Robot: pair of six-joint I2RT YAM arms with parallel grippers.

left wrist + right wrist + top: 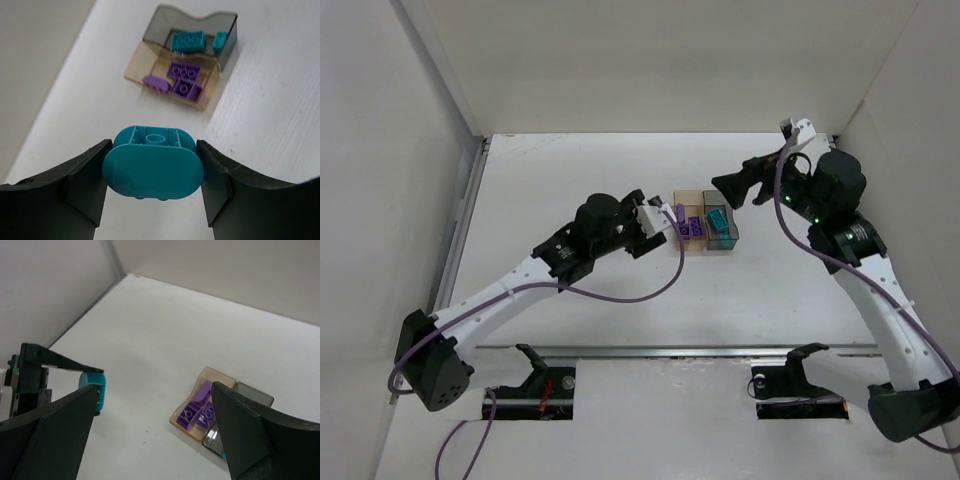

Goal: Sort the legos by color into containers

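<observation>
My left tool (153,149) is clenched on a single teal brick (152,172), a rounded piece pinched at both ends between the dark fingers (80,185), with its smooth face toward the wrist camera and its hollow underside showing along the top edge. From overhead the same tool (662,222) sits just beside the amber bin (688,196), and the brick it carries is lost under the tool's own housing. Ahead of it on the white counter (620,300) the two bins stand touching side by side. The amber bin holds the purple bricks (184,80), at least three, though their edges blur through the tinted wall and I cannot count them surely. The grey bin (160,25) holds the teal bricks (187,41), two that I can make out, one half hidden behind the bin's corner. My right tool (155,430) is released, its jaws spread wide with nothing between them. Its fingers are cropped by the bottom of the wrist picture. In the top view this tool (728,185) hangs near the far end of the grey bin (732,238), apart from it. Through its gap most of the amber bin shows, but its right finger (260,435) covers most of the grey bin. At that picture's left edge the held teal brick shows, partly cut off by the other finger.
</observation>
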